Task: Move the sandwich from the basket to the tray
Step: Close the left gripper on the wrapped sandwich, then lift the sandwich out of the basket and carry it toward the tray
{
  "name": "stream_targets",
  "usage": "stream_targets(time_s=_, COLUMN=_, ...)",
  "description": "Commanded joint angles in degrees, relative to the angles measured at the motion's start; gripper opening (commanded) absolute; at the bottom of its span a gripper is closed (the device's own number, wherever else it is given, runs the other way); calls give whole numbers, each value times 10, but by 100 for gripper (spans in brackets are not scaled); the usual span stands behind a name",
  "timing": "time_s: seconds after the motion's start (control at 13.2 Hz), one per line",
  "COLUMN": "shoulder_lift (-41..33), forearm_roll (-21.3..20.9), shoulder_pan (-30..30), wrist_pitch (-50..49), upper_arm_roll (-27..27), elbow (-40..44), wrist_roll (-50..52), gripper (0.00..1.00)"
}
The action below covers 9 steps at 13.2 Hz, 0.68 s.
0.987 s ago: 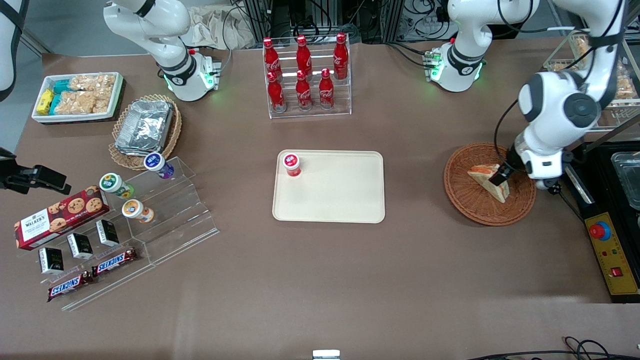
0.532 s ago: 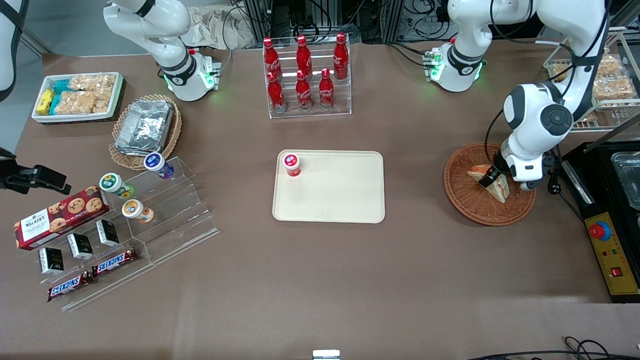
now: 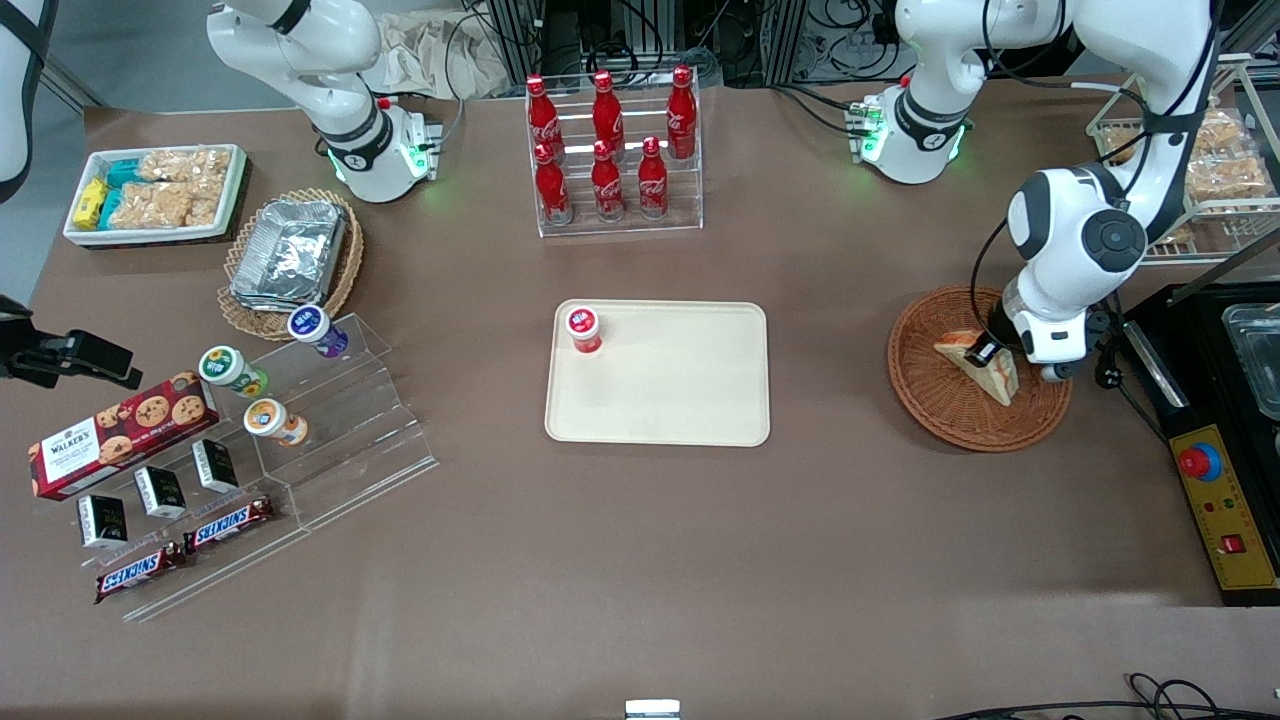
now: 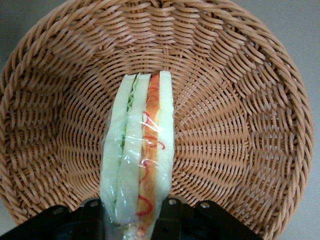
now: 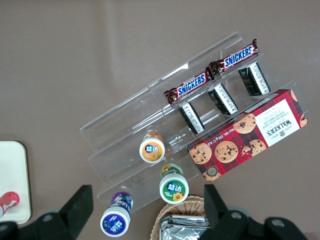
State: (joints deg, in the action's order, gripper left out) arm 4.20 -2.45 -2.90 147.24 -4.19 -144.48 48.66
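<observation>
Wicker basket (image 3: 950, 405): reddish-brown, round, shallow, toward my working end of the table; it holds one cling-wrapped sandwich (image 4: 139, 150).
Sandwich: standing on edge, pale bread with green and red-orange filling, inside the basket.
My gripper (image 3: 983, 353): down in the basket, fingers (image 4: 167, 220) clamped on either face of the sandwich.
Tray (image 3: 690, 400): cream plastic, mid-table, well apart from the basket; it carries only a red-capped bottle (image 3: 583, 329) at one corner.
</observation>
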Motion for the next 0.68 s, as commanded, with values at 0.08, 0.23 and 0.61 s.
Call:
stream_targets(time_s=0.08, shoulder_lift=-49, forearm_roll=-20, shoulder_pan=0, wrist_pitch=-67, upper_arm_roll=1, elbow=18, wrist_roll=-1, gripper=0)
stream_targets(time_s=0.23, shoulder_lift=-90, forearm_roll=-37, shoulder_pan=1, wrist_pitch=-185, upper_arm_roll=0, elbow=78, wrist_roll=-44, gripper=0)
stream_targets(time_s=0.61, shoulder_lift=-94, forearm_roll=-30, shoulder_pan=1, wrist_pitch=-514, upper_arm_roll=1, elbow=352, wrist_roll=-173, gripper=0)
